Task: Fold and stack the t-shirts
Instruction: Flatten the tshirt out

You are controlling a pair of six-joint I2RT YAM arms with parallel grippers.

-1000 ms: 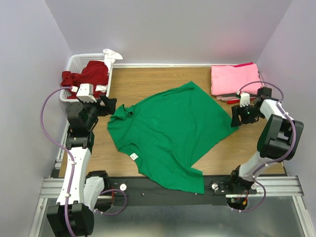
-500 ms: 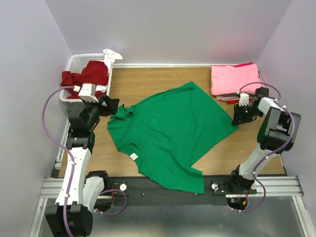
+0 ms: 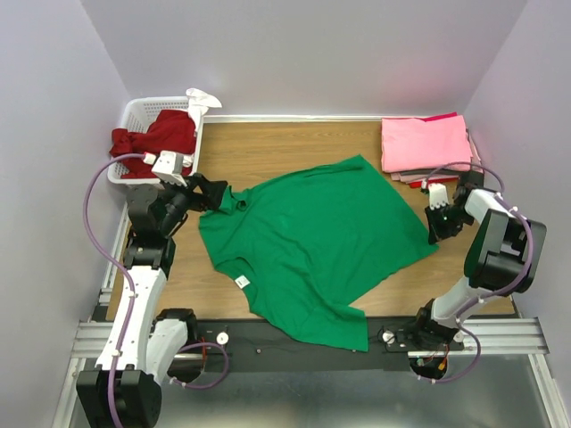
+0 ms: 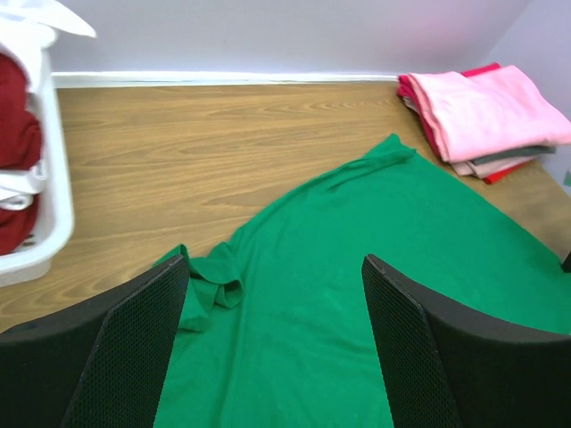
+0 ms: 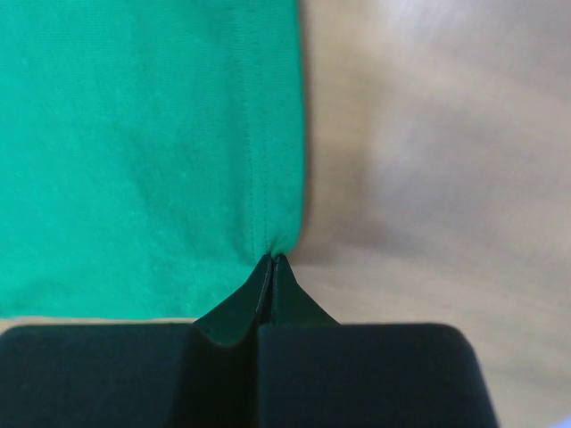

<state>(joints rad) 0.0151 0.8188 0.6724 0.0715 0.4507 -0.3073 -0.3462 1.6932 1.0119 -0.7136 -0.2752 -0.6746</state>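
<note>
A green t-shirt (image 3: 312, 241) lies spread across the wooden table (image 3: 268, 147), its right-hand hem pinched by the right gripper (image 3: 434, 234)

The right gripper's fingers are closed tight on the edge of the cloth, which is caught at their tips; the left gripper (image 3: 211, 192) sits at the shirt's rumpled far-left corner with its fingers spread wide, holding nothing. A folded stack of pink t-shirts (image 3: 424, 143) lies at the table's far right corner, and a dark red t-shirt (image 3: 165, 134) is heaped in the white basket (image 3: 134, 109) at the far left
</note>
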